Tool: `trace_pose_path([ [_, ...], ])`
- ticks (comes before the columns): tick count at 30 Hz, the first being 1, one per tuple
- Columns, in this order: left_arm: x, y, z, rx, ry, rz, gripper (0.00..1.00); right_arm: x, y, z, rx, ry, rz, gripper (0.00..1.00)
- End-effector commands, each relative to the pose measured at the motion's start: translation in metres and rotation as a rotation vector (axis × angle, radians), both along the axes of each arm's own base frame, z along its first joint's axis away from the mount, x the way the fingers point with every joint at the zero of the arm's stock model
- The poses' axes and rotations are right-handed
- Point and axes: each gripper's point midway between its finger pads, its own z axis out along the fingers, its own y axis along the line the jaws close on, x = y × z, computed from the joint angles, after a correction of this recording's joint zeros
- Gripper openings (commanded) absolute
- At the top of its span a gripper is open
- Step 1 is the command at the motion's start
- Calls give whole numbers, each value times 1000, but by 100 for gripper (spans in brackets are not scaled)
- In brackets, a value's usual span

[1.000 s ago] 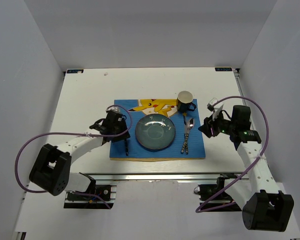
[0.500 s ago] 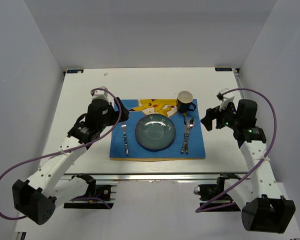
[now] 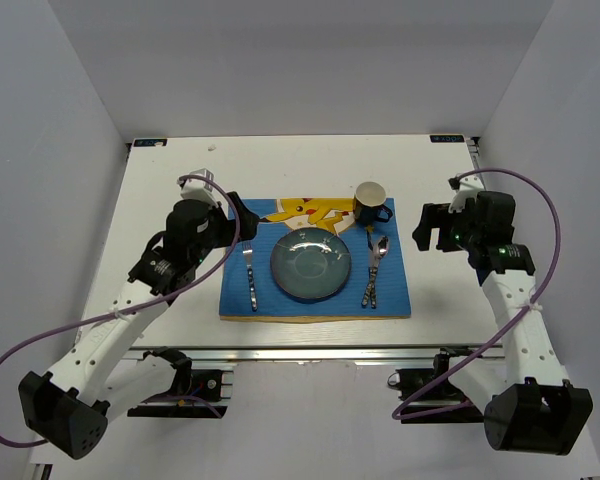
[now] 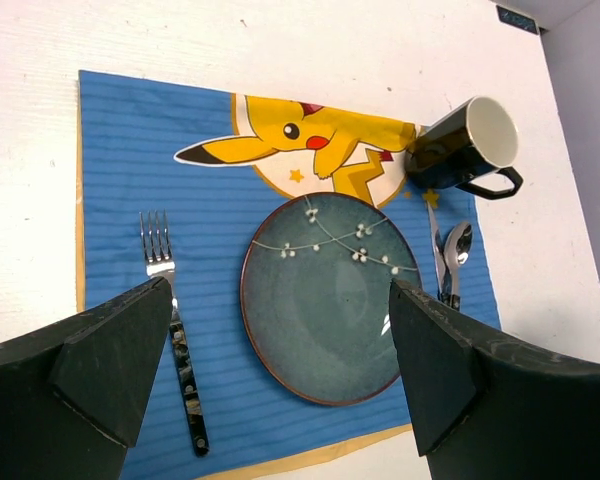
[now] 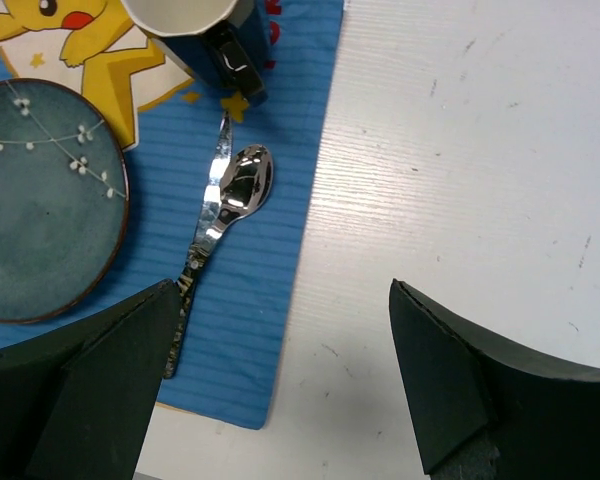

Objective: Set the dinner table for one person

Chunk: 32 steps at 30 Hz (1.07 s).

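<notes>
Left gripper point(image 3: 238, 220), right gripper point(image 3: 430, 228) gape at placemat point(image 3: 395, 292) edges

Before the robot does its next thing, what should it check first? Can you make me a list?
1. Left fingers open, holding nothing: ok.
2. Right fingers open, holding nothing: ok.
3. Plate in the middle of the placemat, which lies flat on the dinner table: ok.
4. Fork on the placemat, left of the plate and not touching it: ok.
5. Knife and spoon right of the plate, lying separately: cannot tell, their handles look overlapped.
6. Mug upright at the placemat's far right corner: ok.
</notes>
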Motion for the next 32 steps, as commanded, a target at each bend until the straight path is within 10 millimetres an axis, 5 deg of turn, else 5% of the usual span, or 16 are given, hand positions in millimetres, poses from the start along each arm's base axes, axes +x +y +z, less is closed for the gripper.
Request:
trace_pose_path([
  [1,-5,-1,13,-19,-47,-18,98,2,-10,20,-15,-49,-66,89],
  [32,-17,14,12,-8,-62,22,98,-8,-9,11,-57,-72,-9,89],
])
